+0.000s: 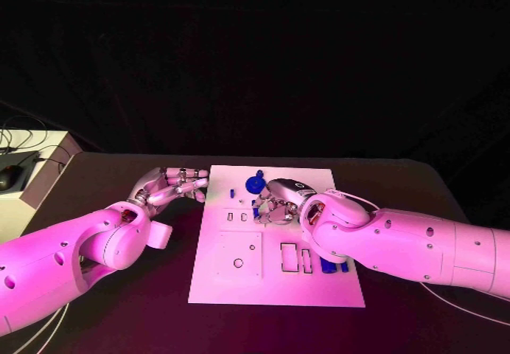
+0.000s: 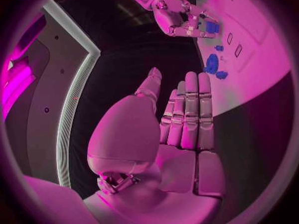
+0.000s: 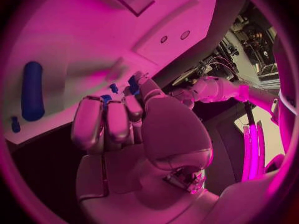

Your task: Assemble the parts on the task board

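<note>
A black table (image 1: 106, 295) — at its left, a pale box (image 1: 32, 173).

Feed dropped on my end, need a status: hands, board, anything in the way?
Left hand open, beside the task board. Right hand over the board, fingers curled around a small blue part. Round blue part just beyond it.

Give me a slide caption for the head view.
Right hand works over the white task board while the left hand waits open beside it.
</note>
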Available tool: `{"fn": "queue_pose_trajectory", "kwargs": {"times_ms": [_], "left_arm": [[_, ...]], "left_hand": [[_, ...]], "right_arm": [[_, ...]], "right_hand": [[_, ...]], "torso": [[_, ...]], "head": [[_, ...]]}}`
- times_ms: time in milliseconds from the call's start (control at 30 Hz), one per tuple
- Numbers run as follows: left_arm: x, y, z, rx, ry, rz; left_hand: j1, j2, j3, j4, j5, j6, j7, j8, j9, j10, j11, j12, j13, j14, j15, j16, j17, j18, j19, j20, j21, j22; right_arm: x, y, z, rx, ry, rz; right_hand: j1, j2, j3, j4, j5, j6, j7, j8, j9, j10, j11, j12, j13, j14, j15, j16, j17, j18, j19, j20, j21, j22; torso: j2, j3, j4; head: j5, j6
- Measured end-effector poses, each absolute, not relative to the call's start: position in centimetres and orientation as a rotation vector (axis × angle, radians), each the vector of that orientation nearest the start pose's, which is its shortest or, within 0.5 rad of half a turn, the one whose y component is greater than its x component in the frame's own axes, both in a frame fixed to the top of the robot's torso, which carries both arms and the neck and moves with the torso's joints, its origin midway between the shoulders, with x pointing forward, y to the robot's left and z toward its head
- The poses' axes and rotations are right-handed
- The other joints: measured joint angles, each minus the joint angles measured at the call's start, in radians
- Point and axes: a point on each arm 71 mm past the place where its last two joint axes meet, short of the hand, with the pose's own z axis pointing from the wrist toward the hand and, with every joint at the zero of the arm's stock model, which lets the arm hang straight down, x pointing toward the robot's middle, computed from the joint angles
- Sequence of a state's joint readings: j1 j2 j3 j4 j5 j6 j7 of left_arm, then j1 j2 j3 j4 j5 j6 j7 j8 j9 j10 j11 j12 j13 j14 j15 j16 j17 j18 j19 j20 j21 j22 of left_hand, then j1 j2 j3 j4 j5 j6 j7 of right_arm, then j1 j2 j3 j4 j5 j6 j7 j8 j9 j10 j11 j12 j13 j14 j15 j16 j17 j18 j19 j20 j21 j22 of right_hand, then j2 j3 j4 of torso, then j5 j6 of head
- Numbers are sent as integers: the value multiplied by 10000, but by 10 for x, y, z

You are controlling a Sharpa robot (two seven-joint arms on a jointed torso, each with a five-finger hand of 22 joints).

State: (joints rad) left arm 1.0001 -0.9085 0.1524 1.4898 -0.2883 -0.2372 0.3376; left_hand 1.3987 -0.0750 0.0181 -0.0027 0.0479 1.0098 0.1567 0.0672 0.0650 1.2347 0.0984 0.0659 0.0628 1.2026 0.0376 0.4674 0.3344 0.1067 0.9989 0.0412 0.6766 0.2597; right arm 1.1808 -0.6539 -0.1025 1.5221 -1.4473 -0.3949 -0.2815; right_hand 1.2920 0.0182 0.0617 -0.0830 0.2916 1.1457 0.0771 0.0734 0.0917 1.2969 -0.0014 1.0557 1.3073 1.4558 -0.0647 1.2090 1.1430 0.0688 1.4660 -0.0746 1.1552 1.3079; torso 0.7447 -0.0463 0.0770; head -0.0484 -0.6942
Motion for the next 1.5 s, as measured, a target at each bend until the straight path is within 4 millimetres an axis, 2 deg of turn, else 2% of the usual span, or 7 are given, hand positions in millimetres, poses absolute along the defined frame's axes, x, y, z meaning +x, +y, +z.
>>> {"fn": "queue_pose_trajectory", "kwargs": {"times_ms": [500, 967, 1500], "left_arm": [[480, 250, -206, -9726, 14783, -14568], [480, 250, -206, -9732, 14793, -14560], [480, 250, -206, -9742, 14815, -14555]], "left_hand": [[0, 0, -43, 43, 0, 0, 0, 0, 0, 0, 0, 0, 0, 0, 0, 0, -10, 0, 0, 0, 0, 9], [0, 0, -43, 43, 0, 0, 0, 0, 0, 1, 0, 0, 0, 0, 0, 0, -10, -1, 0, 0, 0, 8], [0, 0, -42, 42, 0, 0, 0, 0, 0, -73, 0, 0, 0, 0, 0, 0, -19, -1, 0, 0, 0, 6]], "right_arm": [[465, -113, -216, -1367, 17110, 6306], [465, -116, -218, -1446, 17012, 5878], [468, -114, -219, -1377, 16821, 5779]], "right_hand": [[-144, -145, -93, 71, -18, 238, -27, 15, -22, 2, 1, 0, 0, 0, 0, 0, -1, 0, 0, 0, 0, -3], [-157, -159, -92, 128, -32, 307, -20, 36, -20, 35, -24, -1, 0, 0, 0, 0, -2, -1, 0, 1, 0, -5], [-288, -291, -63, 268, -37, 303, 82, 26, -58, 58, -17, -1, 8, 0, 1, 0, -3, 1, 0, 1, 0, -7]], "torso": [[-1, 8, -4], [5, 6, -3], [5, -1, -4]], "head": [[9, -33], [-4, -25], [-8, -5]]}}
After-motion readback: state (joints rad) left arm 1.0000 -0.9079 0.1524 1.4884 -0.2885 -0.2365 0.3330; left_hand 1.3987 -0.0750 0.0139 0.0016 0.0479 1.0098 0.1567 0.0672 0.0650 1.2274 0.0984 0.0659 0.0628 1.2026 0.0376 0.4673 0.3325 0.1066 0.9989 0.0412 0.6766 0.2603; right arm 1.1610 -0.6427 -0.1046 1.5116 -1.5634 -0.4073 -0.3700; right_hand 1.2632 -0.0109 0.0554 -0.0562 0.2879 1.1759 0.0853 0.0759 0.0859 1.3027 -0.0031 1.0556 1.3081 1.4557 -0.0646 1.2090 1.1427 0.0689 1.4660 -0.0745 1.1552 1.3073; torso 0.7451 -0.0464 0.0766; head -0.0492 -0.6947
